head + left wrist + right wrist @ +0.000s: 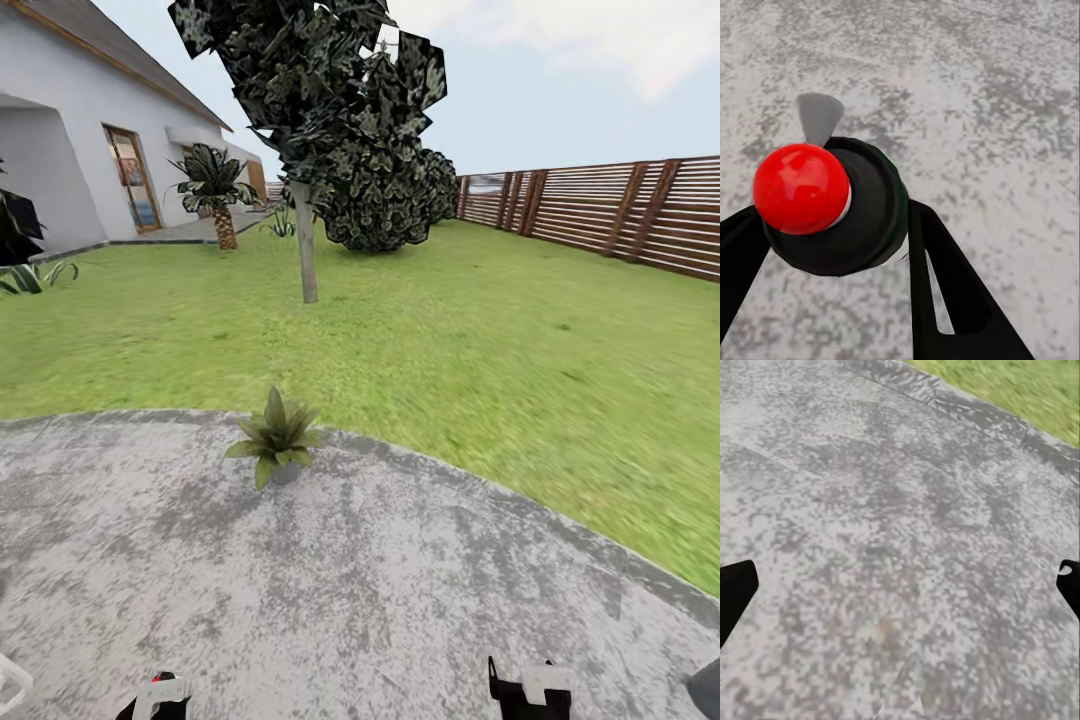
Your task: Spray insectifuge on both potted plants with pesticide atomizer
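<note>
Grey patio (400, 600), potted plant (275, 440) ahead – L gripper (832, 247) clamping atomizer (832, 210)

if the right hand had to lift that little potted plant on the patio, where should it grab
Probably the small grey pot under the green pointed-leaf rosette, approached low from the side. The leaves spread wider than the pot and overhang it, so a top-down approach would likely crush them. The right hand is open.

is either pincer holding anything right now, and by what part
The left pincer holds the pesticide atomizer, its fingers clamped on the dark body below the red top. The right pincer is open and holds nothing.
</note>
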`<state>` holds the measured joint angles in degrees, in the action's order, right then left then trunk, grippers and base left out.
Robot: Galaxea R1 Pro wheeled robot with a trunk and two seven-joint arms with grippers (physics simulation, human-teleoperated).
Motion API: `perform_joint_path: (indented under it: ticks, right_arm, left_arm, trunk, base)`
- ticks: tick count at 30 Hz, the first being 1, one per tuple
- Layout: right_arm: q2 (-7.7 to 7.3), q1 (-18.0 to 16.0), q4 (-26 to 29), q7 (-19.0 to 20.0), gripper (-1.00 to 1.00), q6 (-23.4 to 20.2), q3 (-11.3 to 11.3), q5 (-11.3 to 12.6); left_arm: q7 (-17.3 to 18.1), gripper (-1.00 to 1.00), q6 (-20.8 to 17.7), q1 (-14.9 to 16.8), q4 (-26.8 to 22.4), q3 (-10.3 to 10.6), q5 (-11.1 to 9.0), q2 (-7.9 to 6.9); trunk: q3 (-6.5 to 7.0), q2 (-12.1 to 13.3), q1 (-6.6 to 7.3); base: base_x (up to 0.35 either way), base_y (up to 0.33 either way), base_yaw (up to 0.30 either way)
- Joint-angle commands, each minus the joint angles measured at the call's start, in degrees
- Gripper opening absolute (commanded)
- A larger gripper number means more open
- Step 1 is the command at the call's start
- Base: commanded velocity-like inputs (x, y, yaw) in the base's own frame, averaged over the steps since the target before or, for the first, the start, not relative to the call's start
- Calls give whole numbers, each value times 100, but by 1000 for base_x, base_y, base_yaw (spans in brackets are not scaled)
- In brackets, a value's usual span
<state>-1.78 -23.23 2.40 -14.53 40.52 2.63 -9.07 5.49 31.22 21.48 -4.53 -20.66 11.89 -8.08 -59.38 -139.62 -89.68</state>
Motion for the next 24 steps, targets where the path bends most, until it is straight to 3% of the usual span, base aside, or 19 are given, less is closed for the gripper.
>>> perform_joint_path:
  ticks: [1, 14, 24]
  right_arm:
    - [1, 0, -3, -36, 100, 9, 27, -62]
    - [1, 1, -3, -34, 100, 9, 27, -61]
    - [2, 3, -3, -35, 100, 9, 27, -64]
  left_arm:
    - [32, -100, 16, 5, 9, -52, 33, 0]
    - [32, -100, 16, 5, 14, -52, 33, 0]
    - [32, -100, 16, 5, 14, -52, 32, 0]
  trunk:
    - [-5, -2, -2]
    - [-5, -2, -2]
    - [-5, -2, -2]
  base:
    - [312, -88, 276]
    - [317, -97, 277]
    - [333, -9, 276]
